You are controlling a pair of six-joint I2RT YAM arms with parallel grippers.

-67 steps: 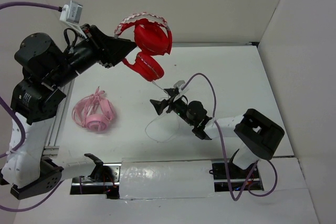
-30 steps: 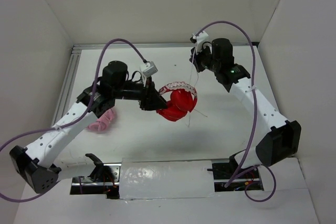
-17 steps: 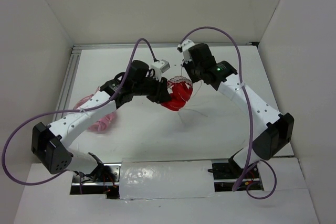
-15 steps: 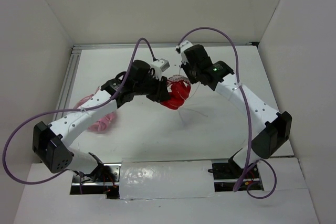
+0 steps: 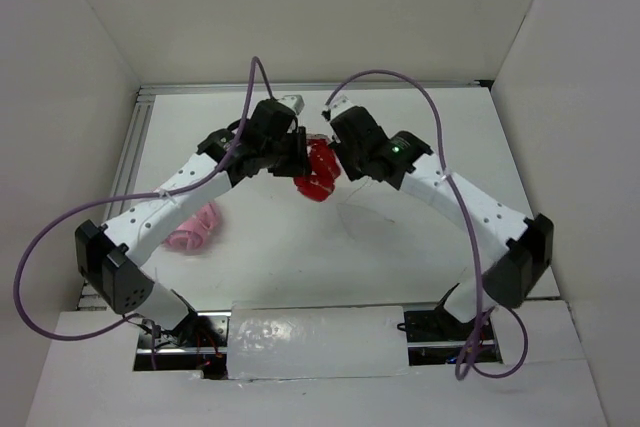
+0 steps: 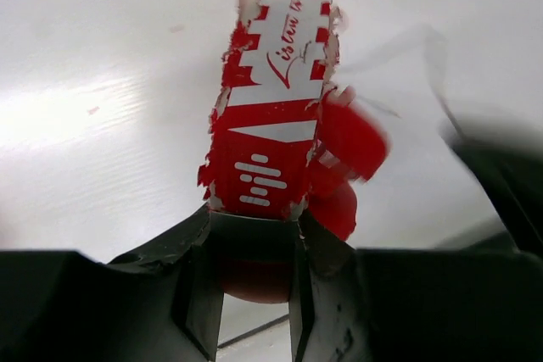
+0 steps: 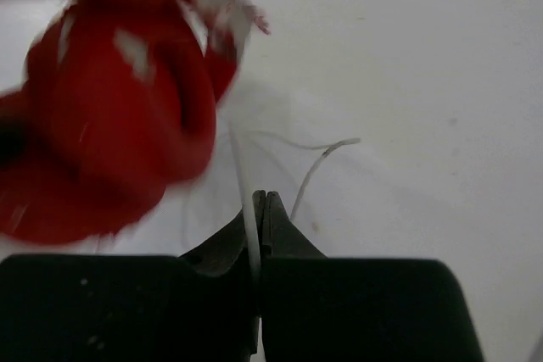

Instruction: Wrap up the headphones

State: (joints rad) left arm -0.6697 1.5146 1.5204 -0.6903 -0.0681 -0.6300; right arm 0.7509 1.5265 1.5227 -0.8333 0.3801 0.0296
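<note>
red headphones (image 5: 318, 169) over the far-middle of the table (image 5: 300, 257), between both wrists. left gripper (image 6: 254, 228) clamped on the headband (image 6: 276, 116), cups bunched just beyond it. right gripper (image 7: 259, 201) pinched together on the white cable (image 7: 242, 177). pink headphones (image 5: 195, 227) lie well apart, left side

Overhead I get bright, even white light, with soft shadows on the tabletop (image 5: 300, 247). My left wrist view has glare washing out the tabletop left of the jaws, and one cup of the headphones (image 6: 271, 125) blurs just right of them. On the right wrist view the headphones smear above-left of the jaws; the white cable (image 7: 244, 201) between them reads clearly.
</note>
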